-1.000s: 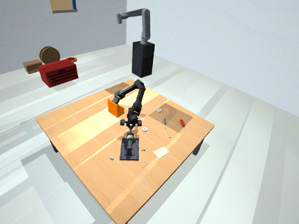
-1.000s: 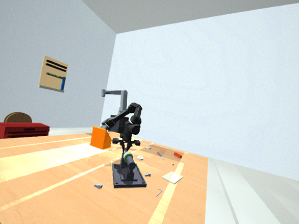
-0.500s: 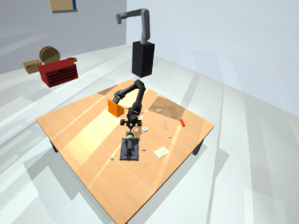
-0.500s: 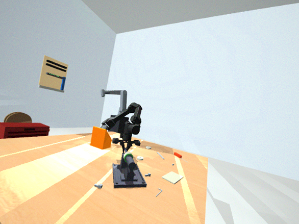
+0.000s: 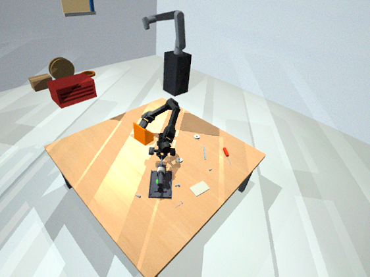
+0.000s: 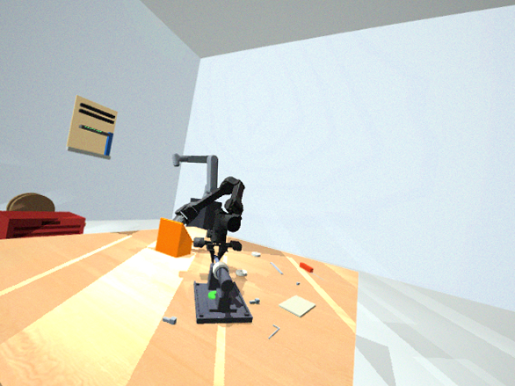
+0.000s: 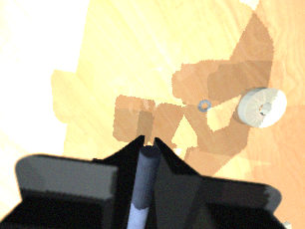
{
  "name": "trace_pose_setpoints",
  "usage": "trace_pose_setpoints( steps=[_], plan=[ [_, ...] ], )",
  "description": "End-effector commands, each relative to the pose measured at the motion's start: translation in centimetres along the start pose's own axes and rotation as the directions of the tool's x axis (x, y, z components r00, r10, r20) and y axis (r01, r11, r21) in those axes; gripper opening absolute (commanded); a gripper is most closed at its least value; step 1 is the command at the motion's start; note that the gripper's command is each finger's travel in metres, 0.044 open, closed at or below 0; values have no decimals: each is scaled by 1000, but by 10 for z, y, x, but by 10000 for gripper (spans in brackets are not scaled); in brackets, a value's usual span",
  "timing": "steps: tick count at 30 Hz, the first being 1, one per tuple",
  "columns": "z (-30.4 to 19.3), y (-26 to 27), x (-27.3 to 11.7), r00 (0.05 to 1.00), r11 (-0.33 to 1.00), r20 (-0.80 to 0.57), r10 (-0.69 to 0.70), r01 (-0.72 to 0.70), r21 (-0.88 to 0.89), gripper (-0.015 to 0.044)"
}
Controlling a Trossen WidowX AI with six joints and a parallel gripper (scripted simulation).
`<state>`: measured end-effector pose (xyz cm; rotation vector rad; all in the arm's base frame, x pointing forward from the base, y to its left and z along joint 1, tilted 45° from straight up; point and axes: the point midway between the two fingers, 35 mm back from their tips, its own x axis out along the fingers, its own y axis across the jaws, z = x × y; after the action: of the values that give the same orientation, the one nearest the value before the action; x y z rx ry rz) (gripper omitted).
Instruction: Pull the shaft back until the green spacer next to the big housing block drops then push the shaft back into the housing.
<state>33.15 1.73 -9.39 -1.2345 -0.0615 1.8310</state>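
Observation:
My gripper is shut on the rear end of the shaft, behind the housing. The dark housing block stands on a black base plate. The green spacer lies low on the base plate, beside the housing and off the shaft. A whitish spacer is still around the shaft line at the rear of the housing. The shaft inside the housing is hidden.
An orange block stands left of the arm. A white disc lies right of the gripper. Bolts, a pale square pad and a red screwdriver lie to the right.

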Motion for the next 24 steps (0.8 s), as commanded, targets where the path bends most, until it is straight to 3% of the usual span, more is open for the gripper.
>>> trace_pose_setpoints(
  steps=[1,24],
  plan=[
    [0,0,0,1000,1000,0,0,0,0,0],
    [-4,0,0,1000,1000,2,-3,3,2,0]
  ],
)
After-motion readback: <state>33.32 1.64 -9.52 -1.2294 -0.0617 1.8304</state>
